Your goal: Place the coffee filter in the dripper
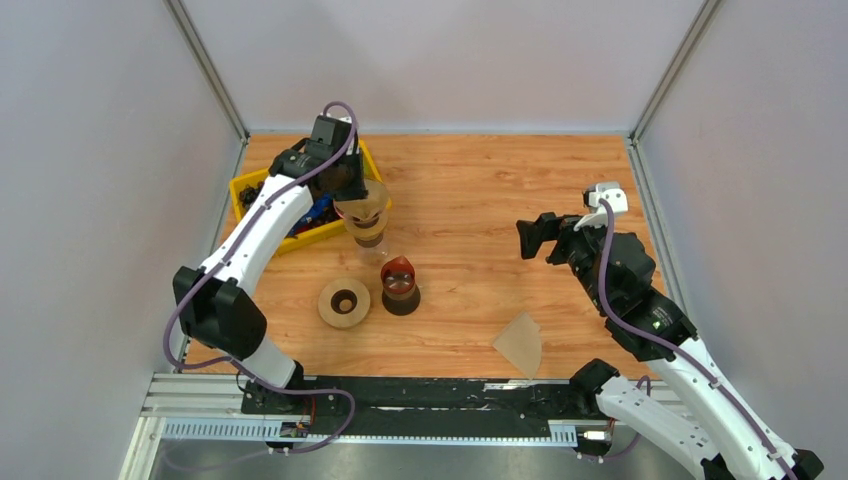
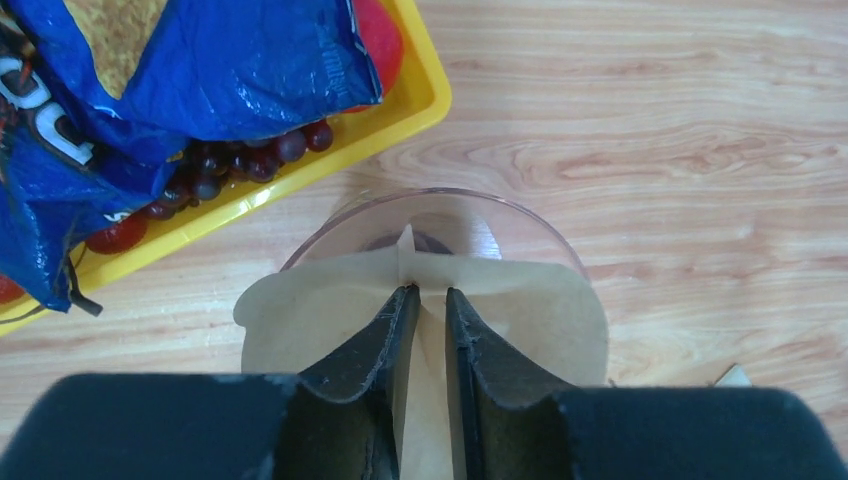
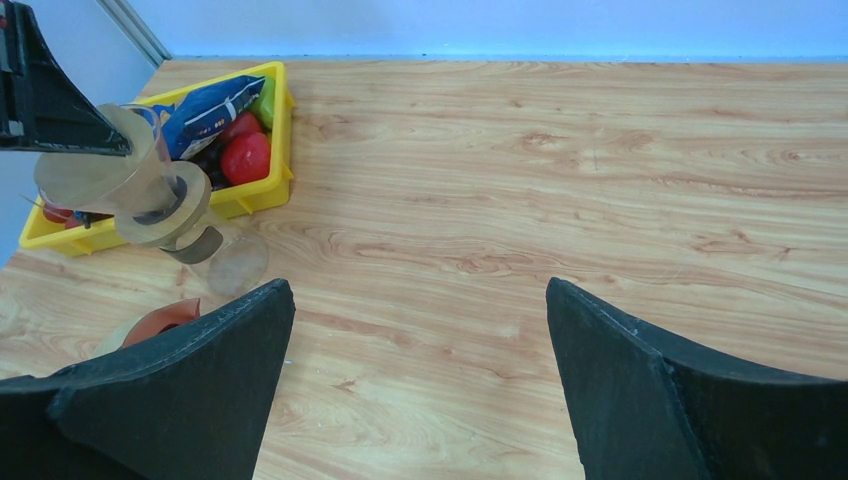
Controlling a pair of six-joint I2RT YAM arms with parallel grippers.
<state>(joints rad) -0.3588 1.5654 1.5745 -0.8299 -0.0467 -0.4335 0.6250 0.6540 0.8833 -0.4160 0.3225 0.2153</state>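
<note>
Pinched narrow on the coffee filter [image 2: 530, 315], my left gripper [image 2: 428, 293] holds it inside the dripper [image 2: 470, 215], far left; only release seems outstanding, right gripper [image 3: 418, 285] gaping wide.

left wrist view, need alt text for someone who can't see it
The left gripper pinches an upright fold of the tan coffee filter sitting in the clear dripper, with the wooden table beyond. A yellow bin holding a blue snack bag and grapes sits upper left.

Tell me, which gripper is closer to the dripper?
Left. The left gripper is right at the dripper, pinching the filter inside it. The right gripper hangs open far off, across the table to the right.
</note>
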